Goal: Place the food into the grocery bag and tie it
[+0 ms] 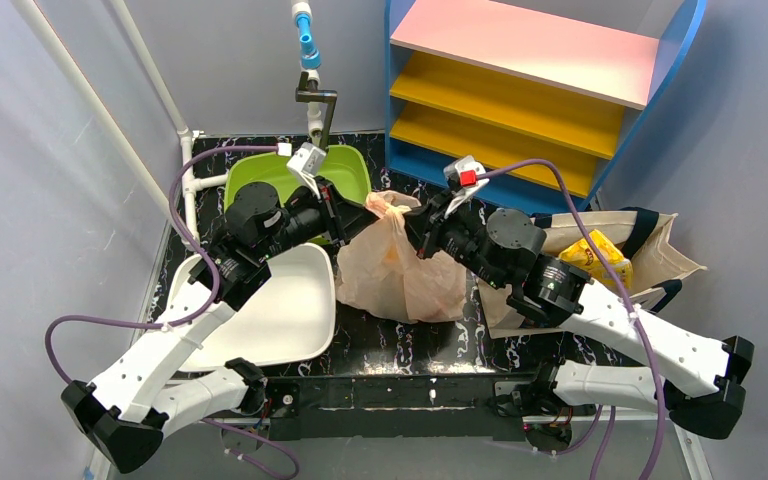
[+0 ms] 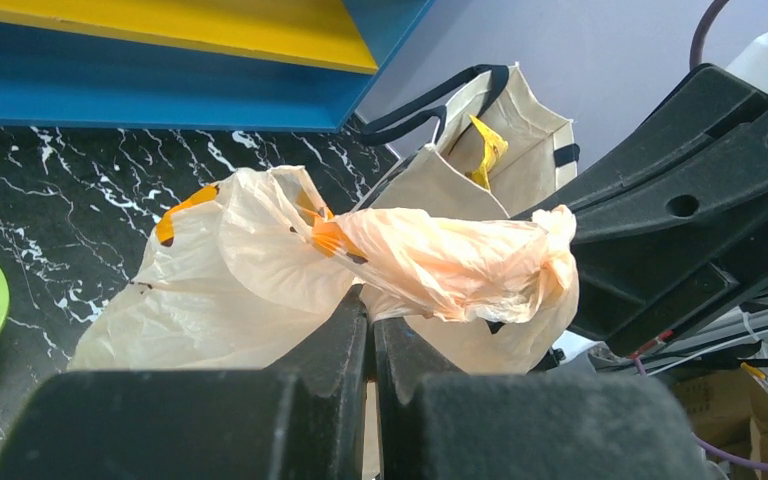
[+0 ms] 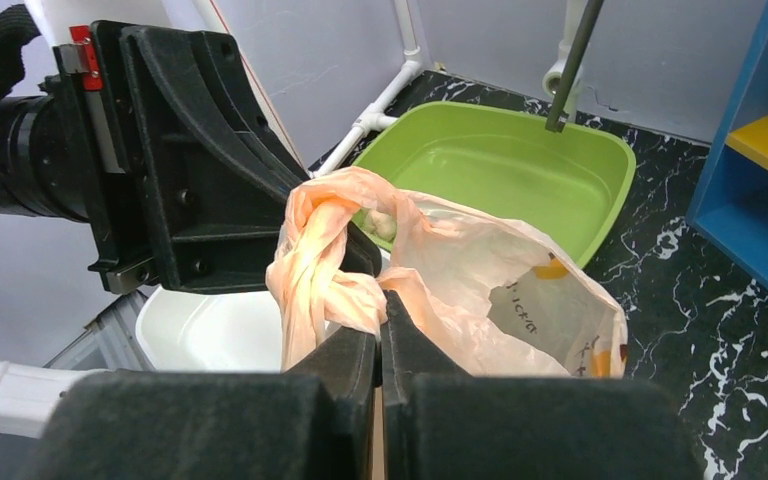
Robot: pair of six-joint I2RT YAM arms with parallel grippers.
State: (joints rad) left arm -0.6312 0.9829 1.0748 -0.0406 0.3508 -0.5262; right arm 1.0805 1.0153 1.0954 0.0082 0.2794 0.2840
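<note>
Left gripper (image 2: 370, 318) and right gripper (image 3: 380, 318) both pinched shut on grocery bag (image 1: 400, 278) by its handles (image 3: 318, 265), centre. Risk: hard pull tears the thin film or a handle slips out, so the knot fails.

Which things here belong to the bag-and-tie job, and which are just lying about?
Job: grocery bag, its twisted handles pinched by the left gripper and right gripper, both shut.
Lying about: green basin, white tray, canvas tote, shelf.
</note>
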